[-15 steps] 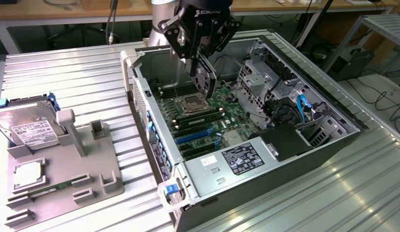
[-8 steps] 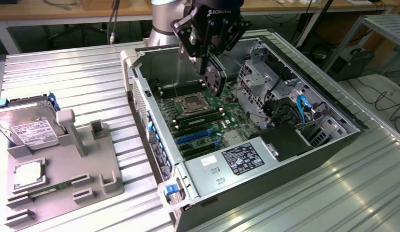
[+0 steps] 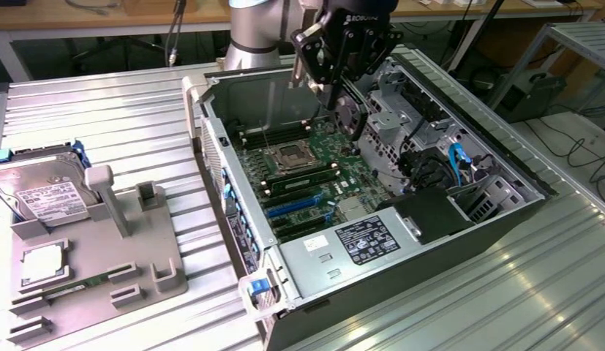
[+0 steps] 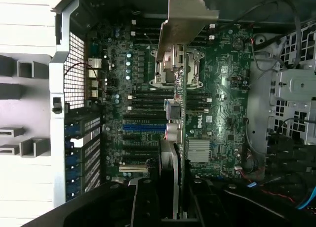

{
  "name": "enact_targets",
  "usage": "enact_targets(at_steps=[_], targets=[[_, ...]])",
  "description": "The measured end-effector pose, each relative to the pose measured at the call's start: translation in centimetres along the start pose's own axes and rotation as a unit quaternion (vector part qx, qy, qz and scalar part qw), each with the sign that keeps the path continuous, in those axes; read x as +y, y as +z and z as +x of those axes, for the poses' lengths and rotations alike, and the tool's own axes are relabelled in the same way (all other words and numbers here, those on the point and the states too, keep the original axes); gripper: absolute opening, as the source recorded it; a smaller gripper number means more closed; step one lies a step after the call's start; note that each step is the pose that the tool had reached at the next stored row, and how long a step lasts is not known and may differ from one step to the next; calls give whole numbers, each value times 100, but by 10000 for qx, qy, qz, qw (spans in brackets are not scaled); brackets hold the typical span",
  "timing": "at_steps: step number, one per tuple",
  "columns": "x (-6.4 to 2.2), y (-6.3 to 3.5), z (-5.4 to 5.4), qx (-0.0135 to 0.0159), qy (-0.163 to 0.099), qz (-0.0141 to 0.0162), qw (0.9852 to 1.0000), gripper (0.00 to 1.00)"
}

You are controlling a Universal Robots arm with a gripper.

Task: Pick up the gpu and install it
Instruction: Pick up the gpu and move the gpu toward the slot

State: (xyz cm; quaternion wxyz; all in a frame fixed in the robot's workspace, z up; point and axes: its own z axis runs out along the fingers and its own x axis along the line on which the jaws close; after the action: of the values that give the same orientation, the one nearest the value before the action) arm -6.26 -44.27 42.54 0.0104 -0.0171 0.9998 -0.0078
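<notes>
**Gpu gripped on edge over the open case**

The fingers (image 4: 148,198) are clamped on the gpu (image 3: 348,118), one on each flat face. From the wrist view, the card (image 4: 180,103) shows edge-on as a thin line running away from them. Its pale bracket (image 4: 185,19) is at the far end. The gripper (image 3: 343,99) hangs over the middle of the case (image 3: 258,95), which lies on its side with the open side up. The card dips into that opening and looks clear of the parts below.

Inside the case, the motherboard (image 3: 356,186) covers the floor. The card hangs right over the processor socket (image 3: 285,155), which has dark memory slots (image 4: 148,96) on either side of it. The blue card slots (image 3: 292,206) are further along the board, towards the case's near end. Beyond them, the power supply (image 3: 353,245) fills the near corner, its label facing up. Blue cables (image 3: 456,157) hang in the drive bay on the case's side at the exterior view's right.

Outside the case, on the exterior view's left, sits a grey holder (image 3: 136,281) with upright posts. A hard drive (image 3: 44,194) with a white label leans in its far end, and a small silver square part (image 3: 44,265) lies in a pocket nearer the front.
</notes>
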Motion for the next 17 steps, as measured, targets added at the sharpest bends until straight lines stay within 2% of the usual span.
enact_targets(at_steps=[4,7,17], targets=[[-2,5,-57,0,0,0,10000,28],[-6,10,-147,0,0,0,10000,28],[-5,11,-159,0,0,0,10000,28]])
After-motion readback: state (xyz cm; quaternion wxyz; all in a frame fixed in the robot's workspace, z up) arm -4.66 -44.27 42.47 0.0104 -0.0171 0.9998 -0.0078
